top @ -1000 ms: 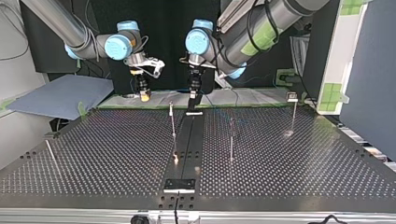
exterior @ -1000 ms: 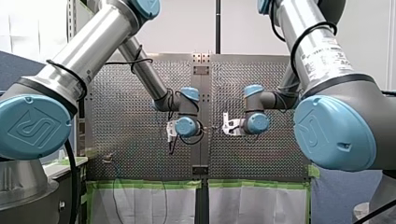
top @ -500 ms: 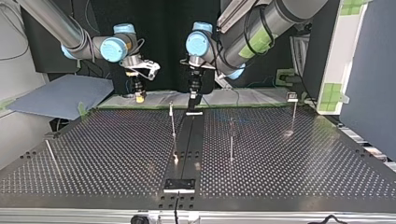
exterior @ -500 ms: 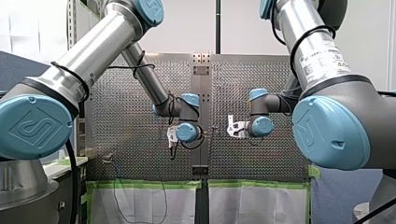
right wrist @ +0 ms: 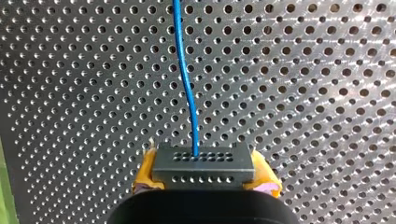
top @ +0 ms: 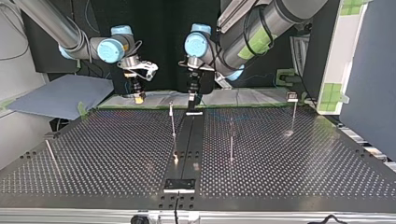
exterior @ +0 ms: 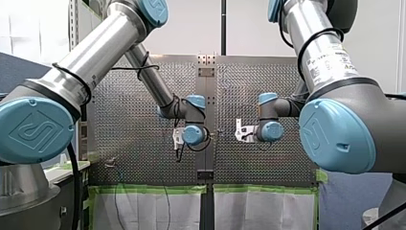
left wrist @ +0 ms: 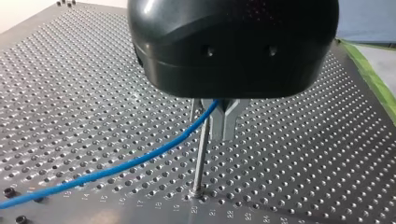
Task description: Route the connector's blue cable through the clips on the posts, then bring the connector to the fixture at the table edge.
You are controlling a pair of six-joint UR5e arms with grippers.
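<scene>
Cable point(left wrist: 140, 158), thin and blue, is nipped between the closed metal fingers of my black left gripper point(left wrist: 224, 133) and crosses the slim upright steel post point(left wrist: 200, 163) on the perforated metal counter point(left wrist: 303, 154). My right gripper point(right wrist: 204, 179) clamps the dark rectangular connector point(right wrist: 204, 163) between yellow pads, cable leading straight ahead; my left arm looks nearer that post

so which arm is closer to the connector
Right. The right jaws clamp the connector itself; the left jaws grip its blue cable further along, beside a post.
</scene>
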